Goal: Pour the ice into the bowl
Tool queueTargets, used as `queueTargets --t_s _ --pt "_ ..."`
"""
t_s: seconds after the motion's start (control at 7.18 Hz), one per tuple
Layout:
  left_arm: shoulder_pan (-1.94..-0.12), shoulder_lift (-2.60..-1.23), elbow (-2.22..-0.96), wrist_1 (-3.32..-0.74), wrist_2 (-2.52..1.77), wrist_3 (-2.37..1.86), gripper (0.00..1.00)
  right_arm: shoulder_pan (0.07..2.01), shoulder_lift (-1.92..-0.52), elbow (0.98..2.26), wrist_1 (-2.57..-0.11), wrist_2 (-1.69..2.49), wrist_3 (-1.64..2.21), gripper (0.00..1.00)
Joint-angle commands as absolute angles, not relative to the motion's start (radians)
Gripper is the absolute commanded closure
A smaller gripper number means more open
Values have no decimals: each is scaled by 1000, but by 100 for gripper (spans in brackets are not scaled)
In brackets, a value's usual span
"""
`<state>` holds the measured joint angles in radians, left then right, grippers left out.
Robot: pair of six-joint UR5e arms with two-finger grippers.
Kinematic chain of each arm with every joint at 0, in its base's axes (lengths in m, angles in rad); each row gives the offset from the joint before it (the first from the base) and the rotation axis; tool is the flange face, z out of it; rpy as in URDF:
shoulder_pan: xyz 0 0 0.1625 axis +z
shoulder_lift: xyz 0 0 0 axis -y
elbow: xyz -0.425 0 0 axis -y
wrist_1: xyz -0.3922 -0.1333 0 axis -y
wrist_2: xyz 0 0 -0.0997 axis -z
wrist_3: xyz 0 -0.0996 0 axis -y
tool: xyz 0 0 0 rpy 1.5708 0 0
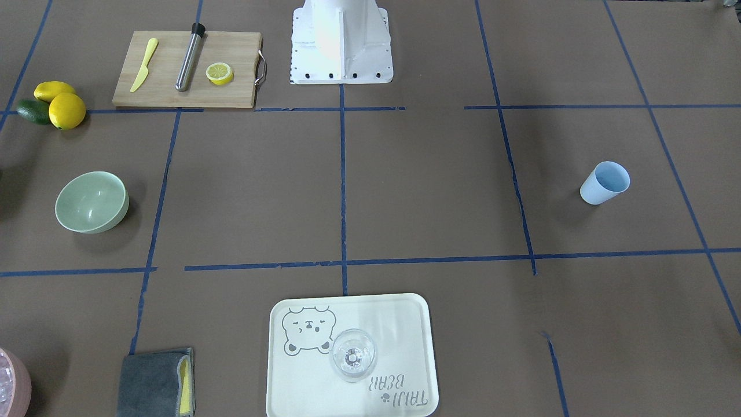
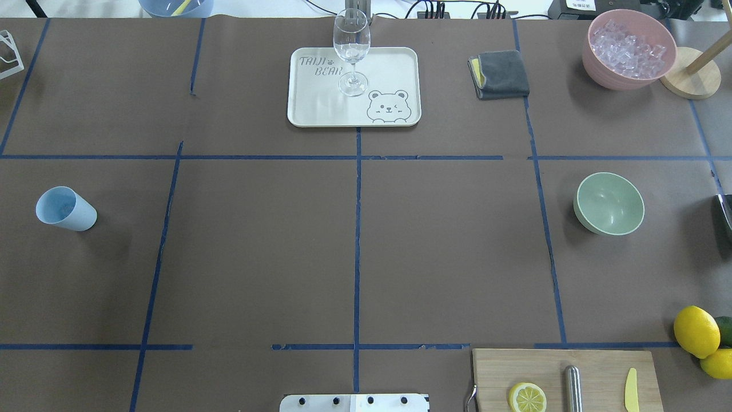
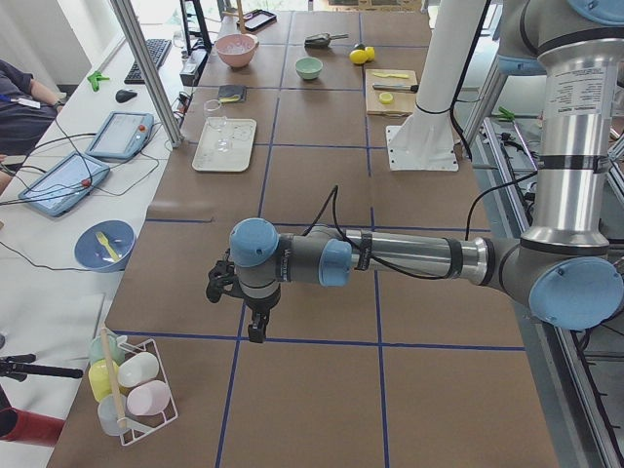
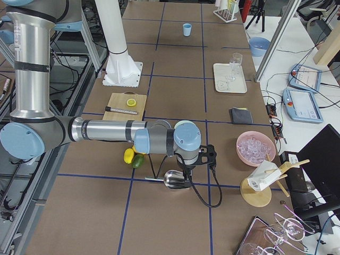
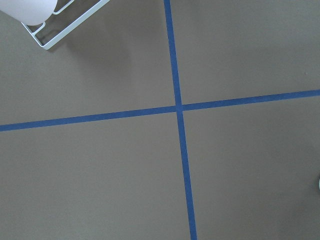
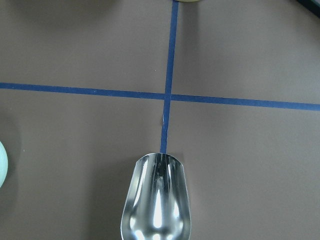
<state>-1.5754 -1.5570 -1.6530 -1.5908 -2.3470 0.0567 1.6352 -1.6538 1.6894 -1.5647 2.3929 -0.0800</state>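
The ice (image 2: 629, 43) is a heap of small clear cubes in a pink container (image 2: 595, 63) at the far right corner. The pale green bowl (image 2: 609, 203) stands empty on the right side of the table, and its rim just shows in the right wrist view (image 6: 1, 167). A metal scoop (image 6: 157, 200) is empty and sits directly under my right gripper (image 4: 187, 171); that gripper is not shut on it. My left gripper (image 3: 255, 331) hangs over bare table at the left end, and it is open.
A light blue cup (image 2: 66, 209) stands on the left. A cream tray (image 2: 320, 114) carries a wine glass (image 2: 351, 51). A cutting board (image 2: 600, 360) holds a lemon half, muddler and knife. Lemons (image 2: 696, 331), a grey cloth (image 2: 503, 73) and a cup rack (image 3: 132, 390) sit around.
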Motion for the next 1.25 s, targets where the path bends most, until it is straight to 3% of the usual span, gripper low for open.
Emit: queueTargets --t_s 0.0,0.7,0.84,1.11 --pt "-1575 -1557 -1652 -1591 -2347 57 0 1635 -1652 1692 -1565 2393 -75 0" --pt "-1575 -1571 -1703 -1705 -2338 25 0 1623 -1649 1718 -1566 2410 -72 0" --pt "-1575 -1566 -1747 -1733 -2342 23 0 1620 -1578 1709 -1580 2410 -71 0" --pt "-1566 -1511 -1884 -1743 -2339 -83 0 1596 -1578 1666 -1568 2413 -54 0"
